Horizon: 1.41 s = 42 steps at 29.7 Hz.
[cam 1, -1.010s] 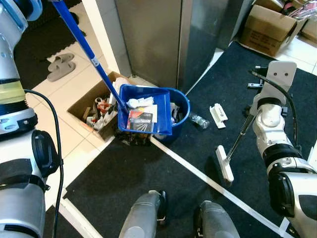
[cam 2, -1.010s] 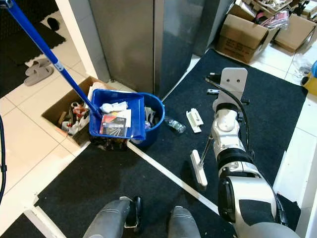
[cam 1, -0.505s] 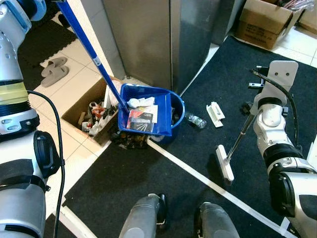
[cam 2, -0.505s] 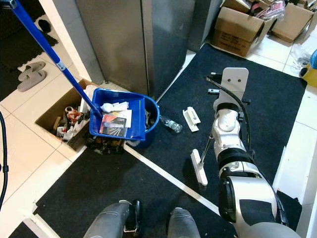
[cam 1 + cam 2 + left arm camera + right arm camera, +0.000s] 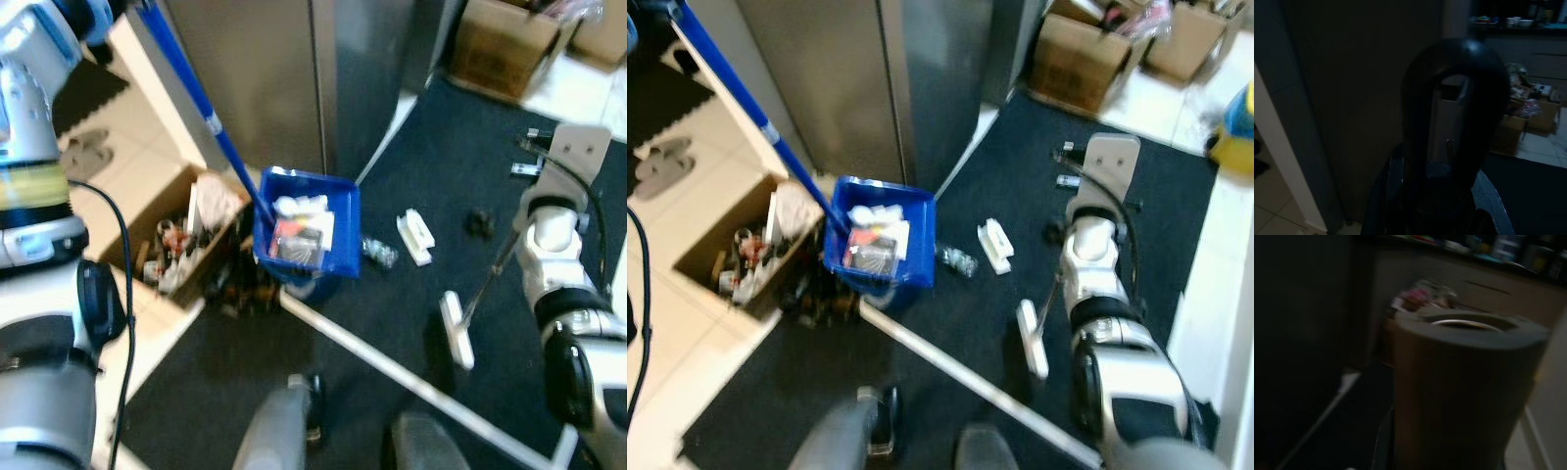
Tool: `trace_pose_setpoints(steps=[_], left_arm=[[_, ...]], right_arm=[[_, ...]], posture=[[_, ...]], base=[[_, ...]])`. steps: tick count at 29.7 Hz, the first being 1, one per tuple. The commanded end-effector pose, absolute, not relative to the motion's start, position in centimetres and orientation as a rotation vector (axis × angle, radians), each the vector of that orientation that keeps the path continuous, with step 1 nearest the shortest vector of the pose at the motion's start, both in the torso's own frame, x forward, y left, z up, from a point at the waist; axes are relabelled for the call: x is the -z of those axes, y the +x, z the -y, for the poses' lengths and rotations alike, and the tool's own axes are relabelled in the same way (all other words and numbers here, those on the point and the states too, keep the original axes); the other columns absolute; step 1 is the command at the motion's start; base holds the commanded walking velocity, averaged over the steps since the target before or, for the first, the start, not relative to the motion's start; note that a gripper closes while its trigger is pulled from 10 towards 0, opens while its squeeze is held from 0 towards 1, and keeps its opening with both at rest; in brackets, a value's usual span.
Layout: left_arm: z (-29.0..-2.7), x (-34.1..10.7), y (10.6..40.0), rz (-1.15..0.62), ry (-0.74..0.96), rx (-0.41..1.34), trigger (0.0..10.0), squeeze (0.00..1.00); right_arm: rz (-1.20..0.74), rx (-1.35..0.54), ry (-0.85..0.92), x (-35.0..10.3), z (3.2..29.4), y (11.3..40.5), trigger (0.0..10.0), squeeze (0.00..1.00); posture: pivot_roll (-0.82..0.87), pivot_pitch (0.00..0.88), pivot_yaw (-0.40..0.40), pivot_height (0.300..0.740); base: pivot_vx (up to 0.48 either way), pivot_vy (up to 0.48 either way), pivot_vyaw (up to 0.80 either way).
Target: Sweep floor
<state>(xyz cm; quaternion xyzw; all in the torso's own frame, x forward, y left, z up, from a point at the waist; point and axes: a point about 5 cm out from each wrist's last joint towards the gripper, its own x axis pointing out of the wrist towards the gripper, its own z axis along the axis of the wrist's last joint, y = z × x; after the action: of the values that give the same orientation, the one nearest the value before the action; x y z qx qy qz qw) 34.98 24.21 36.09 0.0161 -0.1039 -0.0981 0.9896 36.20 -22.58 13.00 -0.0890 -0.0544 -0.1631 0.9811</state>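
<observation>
A blue dustpan point(image 5: 306, 230) holding paper litter hangs over a blue bucket point(image 5: 874, 290) and hides most of it. Its long blue handle point(image 5: 196, 98) rises to the upper left, to my raised left arm. In the left wrist view the handle's dark end loop point(image 5: 1454, 98) stands close before my left gripper point(image 5: 1442, 196), which is shut on it. A white broom head point(image 5: 457, 330) rests on the black mat point(image 5: 441, 176). Its thin handle point(image 5: 490, 279) slants up to my right arm. My right gripper point(image 5: 1459, 431) is shut on the handle's thick grey end point(image 5: 1464, 357).
An open cardboard box point(image 5: 181, 245) of junk stands left of the bucket. A white block point(image 5: 415, 237), a plastic bottle point(image 5: 377, 252) and a small black piece point(image 5: 477, 222) lie on the mat. A steel cabinet point(image 5: 294, 78) stands behind; cardboard boxes point(image 5: 500, 44) sit far right.
The whole picture has shifted and blurred, so the camera has moved. The dustpan now covers more of the bucket. The broom head has slid a little to the right on the mat.
</observation>
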Motion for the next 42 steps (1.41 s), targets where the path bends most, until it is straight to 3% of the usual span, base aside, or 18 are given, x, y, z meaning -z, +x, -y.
trace_pose_setpoints(steps=[1, 13, 42], left_arm=[[-24.1, -37.5, 34.4, 0.282, 0.065, 0.196, 10.0, 0.0], [-23.9, -37.4, 34.3, 0.275, 0.064, 0.212, 10.0, 0.0], [-21.4, -35.9, 33.2, 0.352, 0.276, 0.477, 10.0, 0.0]], right_arm=[[0.138, 0.353, -0.187, -13.5, 23.5, 36.0, 10.0, 0.0], [0.139, 0.35, -0.191, -13.6, 23.5, 36.1, 10.0, 0.0], [0.129, 0.362, -0.19, -13.1, 23.7, 35.8, 10.0, 0.0]], posture=[[0.06, 0.033, 0.062, 0.74], [0.06, 0.028, 0.061, 0.74], [0.06, 0.038, 0.071, 0.74]], base=[[0.469, 0.0, 0.0], [0.429, 0.0, 0.0], [0.0, 0.0, 0.0]])
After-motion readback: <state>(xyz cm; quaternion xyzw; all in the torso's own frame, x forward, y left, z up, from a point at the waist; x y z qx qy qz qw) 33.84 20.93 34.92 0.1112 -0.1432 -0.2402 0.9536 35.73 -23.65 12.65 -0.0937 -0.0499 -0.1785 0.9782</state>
